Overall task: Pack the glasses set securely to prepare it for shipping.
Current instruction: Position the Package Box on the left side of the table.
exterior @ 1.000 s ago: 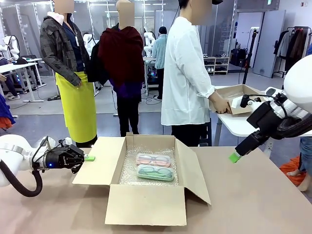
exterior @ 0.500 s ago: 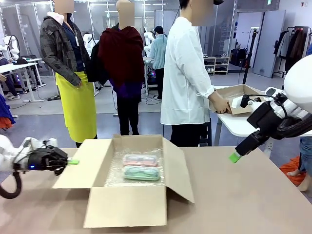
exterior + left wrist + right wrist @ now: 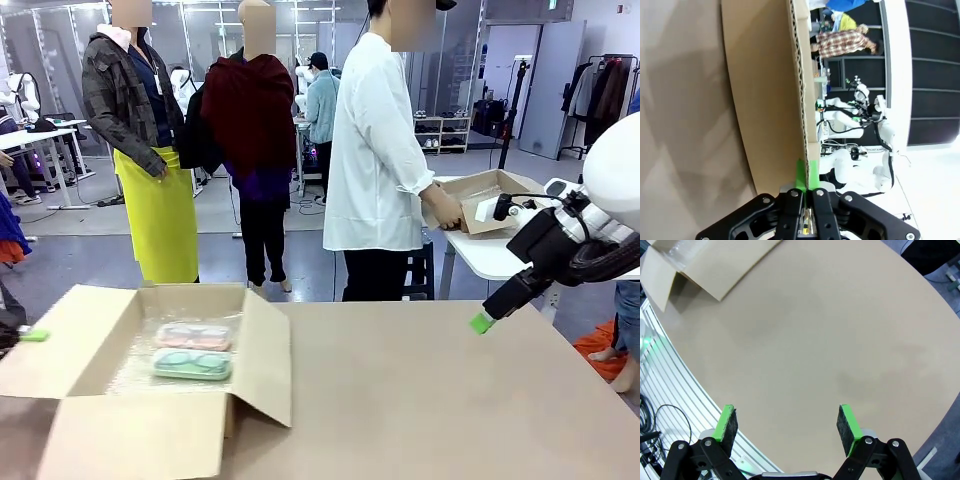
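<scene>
Left gripper (image 3: 807, 172) clamped tight on left flap of open brown cardboard box (image 3: 265, 350), at table's left edge. Inside, on bubble wrap (image 3: 135, 365): pale pink translucent glasses case (image 3: 194, 336), mint green case (image 3: 192, 364) just in front. Right gripper (image 3: 787, 425) spread wide, empty, hovering over bare tan table (image 3: 450, 400). Step: repositioning box, likely. Next: let go of flap.

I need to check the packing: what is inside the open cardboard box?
Inside the cardboard box, a pink glasses case and a mint green glasses case lie on bubble wrap. The wrap covers the box floor.
</scene>
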Controlling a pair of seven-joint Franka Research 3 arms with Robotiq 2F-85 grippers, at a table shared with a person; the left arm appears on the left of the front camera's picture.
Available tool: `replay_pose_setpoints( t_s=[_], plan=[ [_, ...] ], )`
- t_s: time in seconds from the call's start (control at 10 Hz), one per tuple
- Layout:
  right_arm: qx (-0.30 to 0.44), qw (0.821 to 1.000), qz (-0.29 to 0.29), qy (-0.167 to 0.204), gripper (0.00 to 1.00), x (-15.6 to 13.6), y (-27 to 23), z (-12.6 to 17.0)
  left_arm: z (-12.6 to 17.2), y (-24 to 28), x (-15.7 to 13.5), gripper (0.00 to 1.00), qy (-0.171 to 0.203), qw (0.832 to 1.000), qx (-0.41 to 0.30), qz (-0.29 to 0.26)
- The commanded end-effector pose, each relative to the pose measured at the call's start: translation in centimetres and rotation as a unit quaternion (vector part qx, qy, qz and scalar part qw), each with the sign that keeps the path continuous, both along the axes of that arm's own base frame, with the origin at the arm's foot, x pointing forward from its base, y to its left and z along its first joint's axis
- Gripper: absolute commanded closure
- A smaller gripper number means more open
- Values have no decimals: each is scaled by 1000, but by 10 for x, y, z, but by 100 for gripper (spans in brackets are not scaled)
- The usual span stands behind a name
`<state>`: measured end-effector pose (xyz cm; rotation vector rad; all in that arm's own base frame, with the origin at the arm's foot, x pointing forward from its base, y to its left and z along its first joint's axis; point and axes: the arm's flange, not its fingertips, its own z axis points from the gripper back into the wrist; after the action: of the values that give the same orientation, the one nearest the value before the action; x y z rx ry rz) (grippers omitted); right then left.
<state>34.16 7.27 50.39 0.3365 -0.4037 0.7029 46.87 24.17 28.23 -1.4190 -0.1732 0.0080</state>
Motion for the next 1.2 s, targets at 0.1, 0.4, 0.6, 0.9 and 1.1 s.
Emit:
replay_pose_setpoints(
  t_s=[0.1, 0.4, 0.6, 0.9, 1.1],
  plan=[
    [-4, 1000, -1, 5, 0, -1, 0, 1, 6, 65, 11, 98, -15, 1000, 6, -21],
    [-4, 1000, -1, 5, 0, -1, 0, 1, 3, 97, 21, 98, -2, 999, 13, -50],
    [-4, 1000, -1, 5, 0, -1, 0, 1, 2, 89, 14, 98, -9, 999, 26, -26],
    [-4, 1000, -1, 5, 0, -1, 0, 1, 2, 89, 14, 98, -9, 999, 26, -26],
    [-4, 1000, -1, 5, 0, -1, 0, 1, 1, 90, 21, 44, -10, 998, 63, -12]
  ],
)
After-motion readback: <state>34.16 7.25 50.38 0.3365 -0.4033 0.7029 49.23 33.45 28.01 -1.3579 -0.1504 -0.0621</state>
